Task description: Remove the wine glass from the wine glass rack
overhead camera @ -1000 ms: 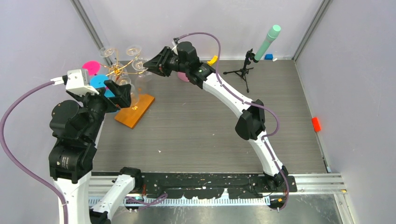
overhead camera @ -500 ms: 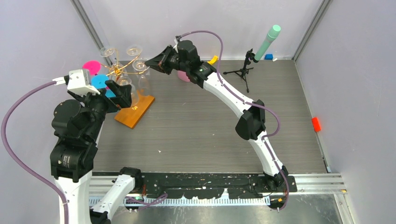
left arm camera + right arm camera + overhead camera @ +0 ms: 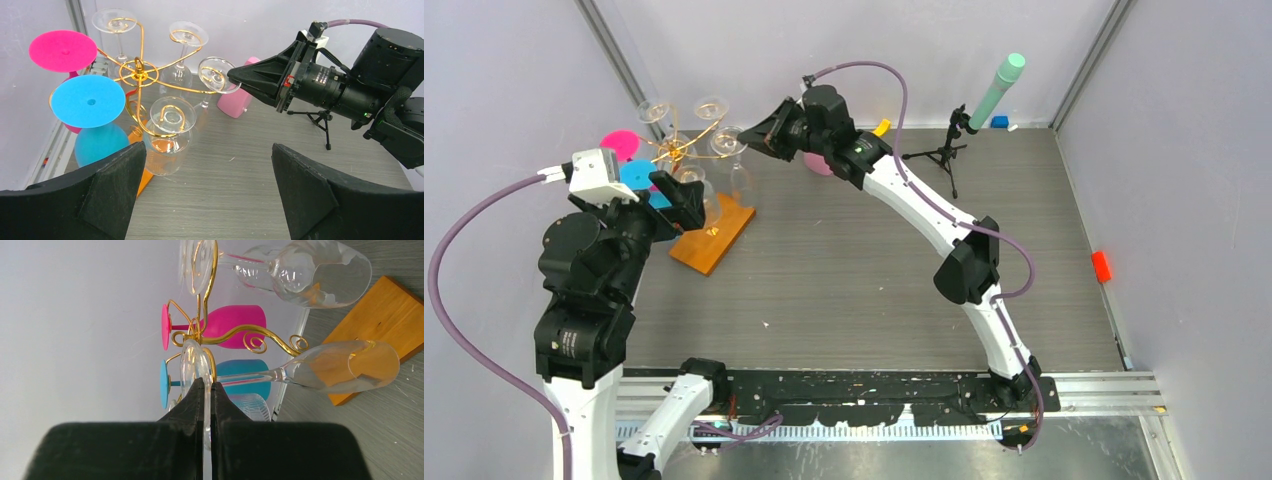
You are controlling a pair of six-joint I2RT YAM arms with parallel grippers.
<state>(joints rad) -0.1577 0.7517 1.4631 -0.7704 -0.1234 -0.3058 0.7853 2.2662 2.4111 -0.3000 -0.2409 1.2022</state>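
The wine glass rack (image 3: 674, 150) is a gold wire stand on an orange wooden base (image 3: 716, 236) at the back left, also seen in the right wrist view as curled arms (image 3: 235, 335). A clear wine glass (image 3: 345, 367) hangs upside down on its right-hand arm, its round foot (image 3: 216, 75) in the wire curl. My right gripper (image 3: 205, 382) is shut on the rim of that foot, reaching in from the right (image 3: 746, 137). My left gripper (image 3: 207, 147) stands wide open in front of the rack, holding nothing.
Other glasses hang on the rack: a pink one (image 3: 62, 50), a blue one (image 3: 87, 100) and clear ones (image 3: 167, 117). A pink object (image 3: 235, 102) lies to the right of the rack. A black tripod with a mint tube (image 3: 994, 90) stands back right; a red block (image 3: 1101, 265) sits by the right wall.
The right gripper's jaws have closed on the foot of the clear wine glass. The left arm has barely shifted and stays open.
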